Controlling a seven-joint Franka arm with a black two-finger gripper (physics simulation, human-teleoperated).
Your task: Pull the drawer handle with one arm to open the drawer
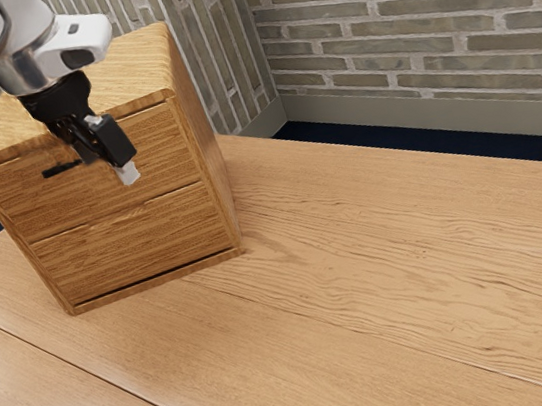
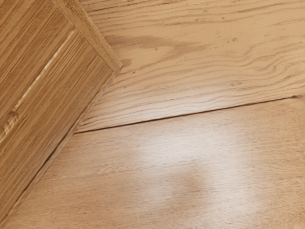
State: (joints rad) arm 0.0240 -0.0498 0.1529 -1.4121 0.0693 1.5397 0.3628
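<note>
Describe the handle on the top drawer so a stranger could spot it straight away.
Find the wooden cabinet standing on the table at the exterior view's left. On its upper drawer front, just beside the black gripper, sits a short dark horizontal handle. It is the only dark bar on the wood; the lower drawer front shows none.

The exterior camera is looking down from the arm's side; the wrist camera is peering closely beneath the claw [image 1: 122,167]. Both are showing the cabinet [image 1: 135,237] front and the surface [image 1: 383,278].
</note>
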